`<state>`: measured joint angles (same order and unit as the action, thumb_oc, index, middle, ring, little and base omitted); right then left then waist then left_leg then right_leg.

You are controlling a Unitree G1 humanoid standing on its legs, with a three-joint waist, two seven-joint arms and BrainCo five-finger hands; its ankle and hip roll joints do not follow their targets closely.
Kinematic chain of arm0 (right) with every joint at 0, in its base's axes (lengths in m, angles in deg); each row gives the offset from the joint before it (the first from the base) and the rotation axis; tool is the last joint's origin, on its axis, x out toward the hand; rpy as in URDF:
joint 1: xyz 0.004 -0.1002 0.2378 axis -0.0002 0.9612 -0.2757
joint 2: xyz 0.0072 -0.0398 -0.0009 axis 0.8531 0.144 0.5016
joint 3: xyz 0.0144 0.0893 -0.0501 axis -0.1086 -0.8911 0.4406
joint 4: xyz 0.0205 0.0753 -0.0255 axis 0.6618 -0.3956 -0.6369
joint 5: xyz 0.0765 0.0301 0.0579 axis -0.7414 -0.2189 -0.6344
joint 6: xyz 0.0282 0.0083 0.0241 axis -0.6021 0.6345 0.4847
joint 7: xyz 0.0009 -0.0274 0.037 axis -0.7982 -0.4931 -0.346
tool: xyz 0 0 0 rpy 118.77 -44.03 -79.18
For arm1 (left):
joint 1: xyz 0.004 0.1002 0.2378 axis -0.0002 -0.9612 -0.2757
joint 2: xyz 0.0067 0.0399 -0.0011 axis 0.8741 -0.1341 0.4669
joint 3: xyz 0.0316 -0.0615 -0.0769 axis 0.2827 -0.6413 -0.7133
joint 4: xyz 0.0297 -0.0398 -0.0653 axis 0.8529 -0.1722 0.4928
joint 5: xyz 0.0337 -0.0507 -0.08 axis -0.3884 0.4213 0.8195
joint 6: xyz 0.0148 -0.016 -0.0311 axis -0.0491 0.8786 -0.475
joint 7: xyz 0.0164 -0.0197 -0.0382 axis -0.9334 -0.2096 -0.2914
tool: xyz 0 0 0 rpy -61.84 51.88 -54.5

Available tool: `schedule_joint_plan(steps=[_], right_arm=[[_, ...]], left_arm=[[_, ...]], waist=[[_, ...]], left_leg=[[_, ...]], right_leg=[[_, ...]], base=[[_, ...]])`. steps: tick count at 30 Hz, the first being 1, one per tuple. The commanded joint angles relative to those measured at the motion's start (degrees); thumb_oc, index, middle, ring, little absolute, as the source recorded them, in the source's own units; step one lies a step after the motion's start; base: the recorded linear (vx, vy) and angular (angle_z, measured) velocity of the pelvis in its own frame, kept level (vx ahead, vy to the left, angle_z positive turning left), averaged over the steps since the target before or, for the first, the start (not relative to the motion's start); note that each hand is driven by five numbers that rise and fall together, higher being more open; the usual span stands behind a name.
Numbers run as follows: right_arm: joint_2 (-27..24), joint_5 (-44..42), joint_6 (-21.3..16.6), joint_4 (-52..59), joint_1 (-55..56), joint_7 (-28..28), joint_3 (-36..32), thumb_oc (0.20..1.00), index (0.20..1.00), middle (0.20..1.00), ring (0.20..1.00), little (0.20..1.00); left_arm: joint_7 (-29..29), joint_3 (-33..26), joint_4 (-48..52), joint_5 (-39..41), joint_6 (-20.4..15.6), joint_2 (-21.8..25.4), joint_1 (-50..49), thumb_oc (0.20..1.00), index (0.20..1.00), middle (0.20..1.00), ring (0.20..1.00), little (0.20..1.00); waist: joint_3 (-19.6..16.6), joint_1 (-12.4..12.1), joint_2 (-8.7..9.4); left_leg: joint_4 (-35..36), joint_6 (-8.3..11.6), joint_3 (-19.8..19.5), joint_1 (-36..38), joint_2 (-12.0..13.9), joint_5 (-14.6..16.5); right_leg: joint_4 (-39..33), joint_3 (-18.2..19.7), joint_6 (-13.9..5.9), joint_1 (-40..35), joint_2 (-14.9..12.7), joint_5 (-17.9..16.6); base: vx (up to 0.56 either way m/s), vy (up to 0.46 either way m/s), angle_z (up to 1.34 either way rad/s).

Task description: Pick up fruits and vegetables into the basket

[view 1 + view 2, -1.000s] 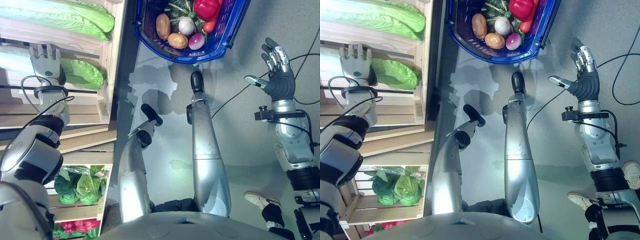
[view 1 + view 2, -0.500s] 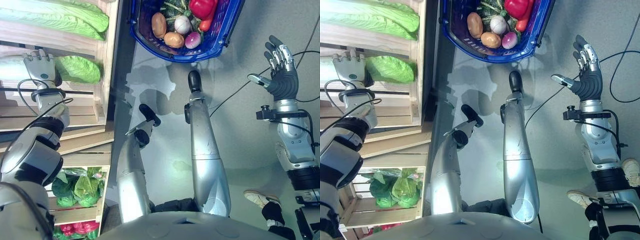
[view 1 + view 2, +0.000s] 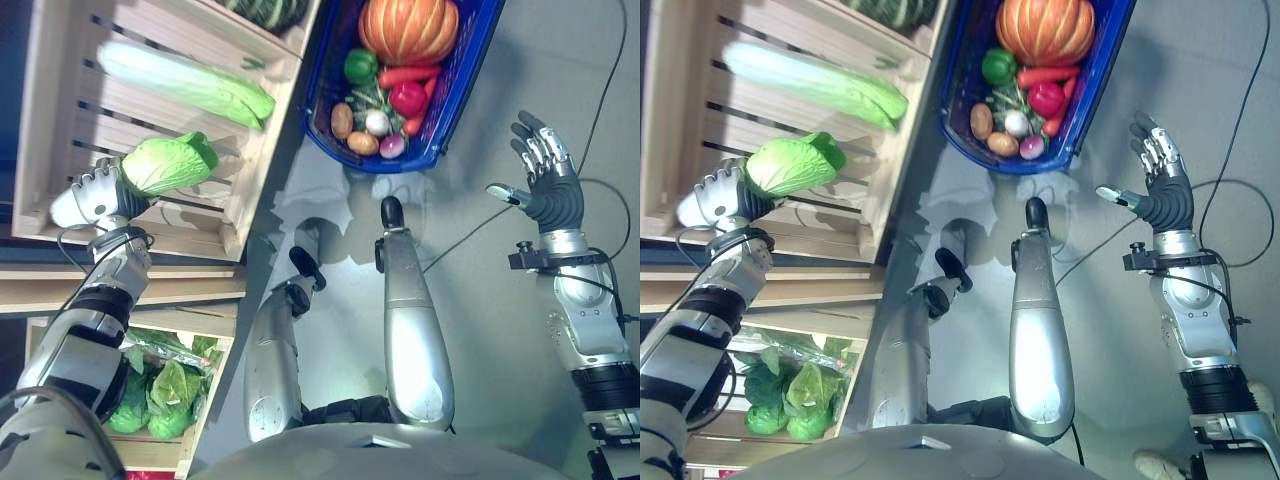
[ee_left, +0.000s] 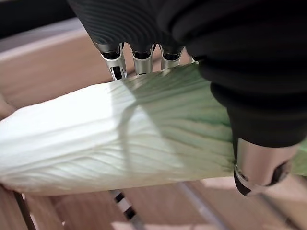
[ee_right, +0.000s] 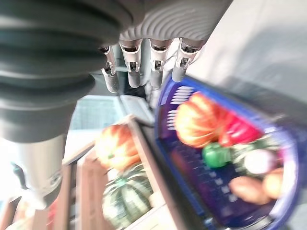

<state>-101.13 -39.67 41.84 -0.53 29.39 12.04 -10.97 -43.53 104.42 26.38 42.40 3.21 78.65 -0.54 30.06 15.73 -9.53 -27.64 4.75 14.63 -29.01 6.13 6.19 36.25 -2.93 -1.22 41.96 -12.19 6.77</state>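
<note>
Left eye view: left hand curled around a cabbage above the wooden crate's front rail; right hand spread, empty, beside the blue basket. Left wrist view: fingers wrap the pale ribbed midsection, likely light, leafy and bruisable; mid-body suits it.

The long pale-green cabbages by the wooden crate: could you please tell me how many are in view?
2. One cabbage is gripped in the left hand over the crate; the other cabbage lies on the crate's slats. More may be hidden.
</note>
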Motion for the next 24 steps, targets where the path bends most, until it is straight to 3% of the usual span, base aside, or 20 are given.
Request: schedule_joint_plan(steps=[1,4,5,11,16,24], right_arm=[[2.7,-0.7,1.1,6.8,0.3,5.0,-2.1,1.0,1.0,1.0,1.0,1.0],[3.4,-0.8,3.1,7.2,-0.1,7.7,-0.9,1.0,1.0,1.0,1.0,1.0],[3.8,-1.1,4.4,7.6,-0.2,8.9,-0.4,1.0,1.0,1.0,1.0,1.0],[5.5,-3.9,9.5,9.5,-0.9,12.9,2.7,1.0,1.0,1.0,1.0,1.0],[8.1,-1.9,12.7,12.9,-2.2,10.0,7.0,1.0,1.0,1.0,1.0,1.0],[10.9,-1.7,20.6,16.6,-8.0,2.7,13.9,1.0,1.0,1.0,1.0,1.0]], left_arm=[[-3.2,-8.4,0.3,2.2,-3.5,5.5,-8.2,0.2,0.2,0.2,0.2,0.2],[-4.6,-10.2,4.4,2.4,-6.7,4.0,-12.4,0.2,0.2,0.2,0.2,0.2],[-4.8,-10.7,6.5,2.4,-7.7,3.7,-13.7,0.2,0.2,0.2,0.2,0.2],[-4.0,-12.0,17.6,1.7,-14.4,2.7,-18.9,0.2,0.2,0.2,0.2,0.2],[2.1,-12.2,29.1,0.9,-18.5,-0.5,-21.3,0.2,0.2,0.2,0.2,0.2],[12.7,-8.0,41.0,1.6,-19.0,-4.4,-19.7,0.2,0.2,0.2,0.2,0.2]], waist=[[-0.3,-2.3,3.91],[-2.3,-3.9,4.43],[-3.1,-4.4,4.84],[-7.1,-8.0,6.5],[-10.9,-11.0,7.66],[-16.0,-14.1,9.61]], left_leg=[[-3.4,-1.63,0.2,0.3,-2.7,3.6],[-0.7,-1.66,-0.2,3.4,-3.0,2.8],[0.5,-2.19,0.1,4.0,-3.2,1.1],[5.2,-2.44,-0.9,10.4,-3.9,0.4],[9.4,-2.4,-2.0,16.6,-4.1,0.0],[13.1,-2.7,-2.6,23.4,-3.8,0.6]], right_leg=[[-8.2,-1.3,-4.95,-7.5,-1.5,-0.9],[-10.5,-2.4,-5.09,-11.4,-1.7,-1.3],[-12.1,-3.0,-4.74,-12.4,-1.9,-3.0],[-16.8,-5.7,-5.27,-20.7,-2.2,-3.3],[-21.8,-8.2,-5.72,-29.0,-1.6,-3.8],[-26.7,-9.8,-6.69,-37.5,-0.7,-4.5]], base=[[0.03,-0.08,0.07],[0.02,-0.083,0.08],[-0.01,-0.104,0.04],[0.06,-0.116,0.05],[0.11,-0.129,0.15],[0.12,-0.115,0.14]])
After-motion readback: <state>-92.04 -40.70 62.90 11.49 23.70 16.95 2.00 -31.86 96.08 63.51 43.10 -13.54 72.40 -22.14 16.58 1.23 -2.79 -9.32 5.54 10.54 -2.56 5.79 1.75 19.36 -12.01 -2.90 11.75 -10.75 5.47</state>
